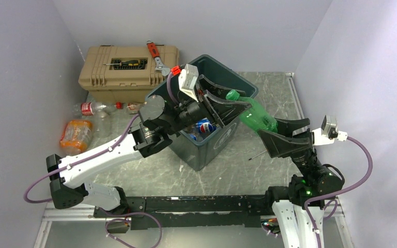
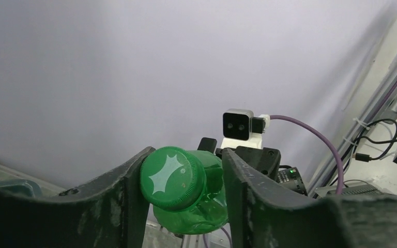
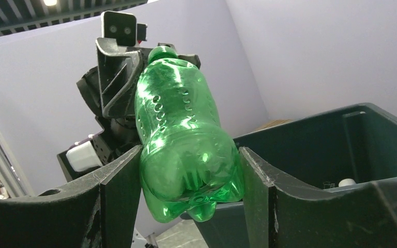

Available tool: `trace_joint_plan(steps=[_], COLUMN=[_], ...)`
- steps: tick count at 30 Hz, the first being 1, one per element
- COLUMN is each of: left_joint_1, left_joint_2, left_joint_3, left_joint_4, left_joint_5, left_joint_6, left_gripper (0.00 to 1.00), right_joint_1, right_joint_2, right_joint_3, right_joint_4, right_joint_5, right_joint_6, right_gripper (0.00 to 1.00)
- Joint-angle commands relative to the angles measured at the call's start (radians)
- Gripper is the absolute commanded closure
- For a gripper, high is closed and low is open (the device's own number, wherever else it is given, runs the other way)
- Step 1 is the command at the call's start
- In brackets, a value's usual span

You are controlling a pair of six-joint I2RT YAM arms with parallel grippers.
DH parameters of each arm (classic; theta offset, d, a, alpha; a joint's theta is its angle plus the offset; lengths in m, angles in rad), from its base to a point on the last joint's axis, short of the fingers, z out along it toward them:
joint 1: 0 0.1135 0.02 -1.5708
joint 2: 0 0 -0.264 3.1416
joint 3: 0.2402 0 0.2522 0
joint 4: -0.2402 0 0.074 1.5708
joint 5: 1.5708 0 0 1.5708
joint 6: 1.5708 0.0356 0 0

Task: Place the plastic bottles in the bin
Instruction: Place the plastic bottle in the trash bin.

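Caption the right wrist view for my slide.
Right claw grips a green bottle by its base beside the bin, left claw straddling the cap.

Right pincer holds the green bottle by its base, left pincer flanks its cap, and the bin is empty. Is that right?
No, the bin is not empty: the top view shows bottles lying inside it. The rest stands: the right pincer holds the green bottle by its base and the left pincer flanks its cap.
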Motion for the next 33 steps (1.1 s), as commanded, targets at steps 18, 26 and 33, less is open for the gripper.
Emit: trace_joint_plan(steps=[18, 26, 33], left_joint_1=[-0.007, -0.007, -0.007], left_joint_2=[-0.044, -0.082, -0.121], left_joint_3=[0.058, 0.145, 0.401], left_joint_4=[0.024, -0.191, -0.624], left_joint_5=[0.028, -0.047, -0.276], left_joint_6=[0.028, 0.150, 0.465], left_gripper=[1.00, 1.00, 1.00], right_joint_1=[0.005, 0.005, 0.061], right_joint_2=[-0.013, -0.022, -0.070], right_joint_3=[-0.015, 0.095, 0.308], right_joint_4=[0.048, -0.222, -0.714], right_joint_5=[-0.020, 0.044, 0.292], right_joint_6=[0.026, -0.026, -0.185], right_gripper=[0.80, 0.01, 0.00])
